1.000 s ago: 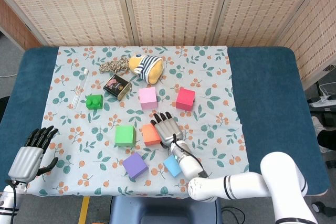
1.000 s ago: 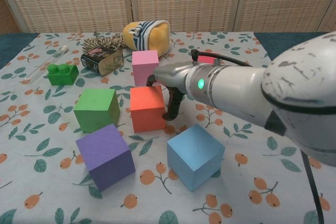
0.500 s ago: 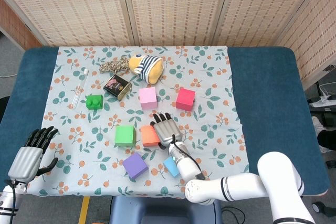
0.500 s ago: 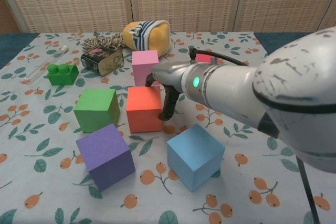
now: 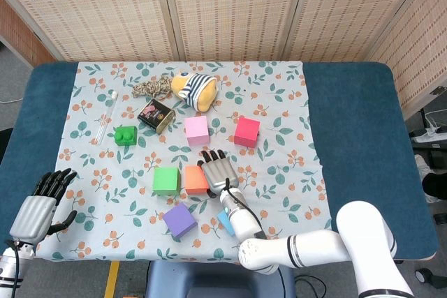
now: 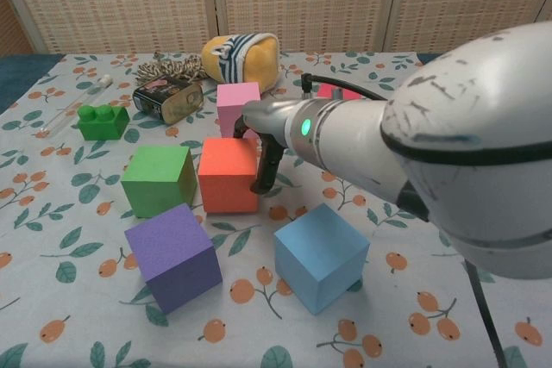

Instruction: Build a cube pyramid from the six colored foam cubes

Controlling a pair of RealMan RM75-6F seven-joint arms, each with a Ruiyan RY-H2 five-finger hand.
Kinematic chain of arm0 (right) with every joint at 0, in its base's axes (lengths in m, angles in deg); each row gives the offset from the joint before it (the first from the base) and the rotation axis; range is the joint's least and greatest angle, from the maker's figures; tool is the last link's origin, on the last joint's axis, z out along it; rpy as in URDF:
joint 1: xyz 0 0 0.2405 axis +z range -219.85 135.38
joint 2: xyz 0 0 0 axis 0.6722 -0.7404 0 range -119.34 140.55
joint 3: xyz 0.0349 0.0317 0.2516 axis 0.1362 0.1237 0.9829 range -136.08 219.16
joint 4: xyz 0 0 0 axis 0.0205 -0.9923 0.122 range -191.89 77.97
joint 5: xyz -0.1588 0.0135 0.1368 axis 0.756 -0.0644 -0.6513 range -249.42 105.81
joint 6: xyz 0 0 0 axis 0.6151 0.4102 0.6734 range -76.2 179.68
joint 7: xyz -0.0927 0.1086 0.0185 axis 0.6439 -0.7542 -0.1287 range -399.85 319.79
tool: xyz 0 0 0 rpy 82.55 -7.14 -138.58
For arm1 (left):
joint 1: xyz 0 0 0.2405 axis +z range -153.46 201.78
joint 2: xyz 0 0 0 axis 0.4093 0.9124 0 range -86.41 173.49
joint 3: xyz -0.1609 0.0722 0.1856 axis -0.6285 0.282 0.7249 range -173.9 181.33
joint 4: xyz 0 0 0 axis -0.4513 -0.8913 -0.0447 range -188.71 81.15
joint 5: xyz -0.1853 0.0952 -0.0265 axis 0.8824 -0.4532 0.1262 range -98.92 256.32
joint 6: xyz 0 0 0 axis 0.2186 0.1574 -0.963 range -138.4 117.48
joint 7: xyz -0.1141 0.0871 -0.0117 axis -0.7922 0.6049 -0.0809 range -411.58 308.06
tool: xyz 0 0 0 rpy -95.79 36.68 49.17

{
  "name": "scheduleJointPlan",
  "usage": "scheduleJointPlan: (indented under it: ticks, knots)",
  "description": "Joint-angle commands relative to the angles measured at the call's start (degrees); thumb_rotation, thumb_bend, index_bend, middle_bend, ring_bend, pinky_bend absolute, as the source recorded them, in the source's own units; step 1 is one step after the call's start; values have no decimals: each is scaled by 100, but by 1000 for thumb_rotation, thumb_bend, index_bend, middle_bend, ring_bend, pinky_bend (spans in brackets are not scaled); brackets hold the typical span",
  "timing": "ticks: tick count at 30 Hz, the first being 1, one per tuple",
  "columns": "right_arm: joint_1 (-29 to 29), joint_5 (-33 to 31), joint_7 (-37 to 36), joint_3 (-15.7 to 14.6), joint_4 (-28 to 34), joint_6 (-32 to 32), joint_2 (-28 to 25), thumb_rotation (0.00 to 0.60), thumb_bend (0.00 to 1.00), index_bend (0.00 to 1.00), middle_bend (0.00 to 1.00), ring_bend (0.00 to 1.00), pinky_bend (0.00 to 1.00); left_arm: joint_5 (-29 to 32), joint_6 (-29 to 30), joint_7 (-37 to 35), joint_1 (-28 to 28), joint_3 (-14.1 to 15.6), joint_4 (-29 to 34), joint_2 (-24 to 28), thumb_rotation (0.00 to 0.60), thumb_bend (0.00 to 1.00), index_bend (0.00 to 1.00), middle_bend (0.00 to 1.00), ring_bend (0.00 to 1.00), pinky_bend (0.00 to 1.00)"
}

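Note:
My right hand (image 5: pixel 217 172) lies flat with its fingers (image 6: pixel 264 163) against the right side of the orange cube (image 5: pixel 196 180) (image 6: pixel 228 175), holding nothing. The orange cube stands almost against the green cube (image 5: pixel 166 180) (image 6: pixel 157 180). The purple cube (image 5: pixel 179 220) (image 6: pixel 172 256) and the blue cube (image 5: pixel 223 223) (image 6: pixel 321 256) sit nearer the front edge; my right wrist covers part of the blue one in the head view. The pink cube (image 5: pixel 197 130) (image 6: pixel 238 108) and the red cube (image 5: pixel 246 131) stand further back. My left hand (image 5: pixel 38 207) hovers open at the front left corner.
Behind the cubes lie a green toy brick (image 5: pixel 126 135), a small dark tin (image 5: pixel 156 116), a striped plush toy (image 5: pixel 195 90), a coil of cord (image 5: pixel 150 88) and a clear tube (image 5: pixel 106 116). The floral cloth (image 5: pixel 293 165) covers the blue table.
My right hand has moved left with the orange cube sliding ahead of it, closing the gap to the green cube. The left hand has barely moved.

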Motion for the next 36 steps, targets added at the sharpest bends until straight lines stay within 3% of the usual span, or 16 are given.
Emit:
scheduleJointPlan:
  ticks: [1,36]
  knots:
    - [49,-42,-5,57,-87,16,60,600,238,539,28,0,0,-4,-8,-7,5,-6,-1,3,600,356,0,32,0,44]
    - [293,-219,337,283,-458,314,597,600,238,539,33,0,0,-99,-59,-162,38,-64,-13,57,600,358,0,39,0,44]
